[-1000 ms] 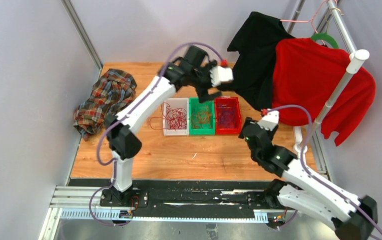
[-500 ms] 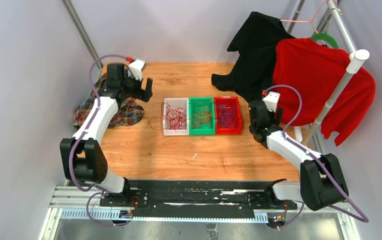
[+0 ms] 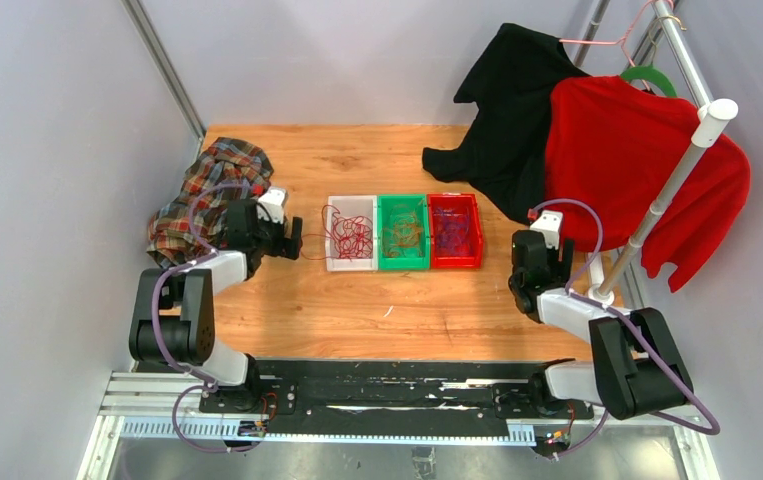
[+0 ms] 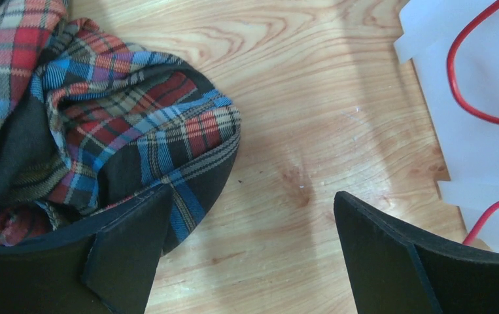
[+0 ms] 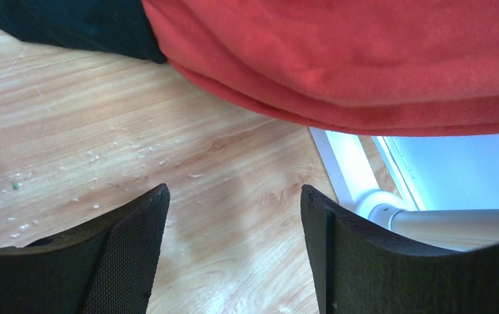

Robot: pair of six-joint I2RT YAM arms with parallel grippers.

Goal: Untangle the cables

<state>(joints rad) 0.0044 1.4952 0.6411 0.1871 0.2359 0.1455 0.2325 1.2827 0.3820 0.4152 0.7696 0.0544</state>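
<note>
The cables lie sorted in three small bins at the table's middle. Red cables [image 3: 350,232] fill the white bin [image 3: 338,265], with one loop hanging out on its left side. Orange-yellow cables [image 3: 403,232] are in the green bin [image 3: 403,265], and purple cables [image 3: 454,230] in the red bin [image 3: 455,264]. My left gripper [image 3: 292,239] sits low, just left of the white bin, open and empty [image 4: 250,216]. A red cable [image 4: 459,98] shows at that view's right edge. My right gripper [image 3: 534,250] rests right of the red bin, open over bare wood [image 5: 233,216].
A crumpled plaid shirt [image 3: 212,190] lies at the table's left, and its edge touches my left finger [image 4: 129,248]. A black garment [image 3: 507,110] and a red garment [image 3: 637,150] hang from a white rack [image 3: 677,170] at the right. The rack's base [image 5: 377,203] is beside my right finger.
The left arm swung from above the bins out to the left, then drew back and down beside the white bin. The right arm folded back. Both grippers stayed open.
</note>
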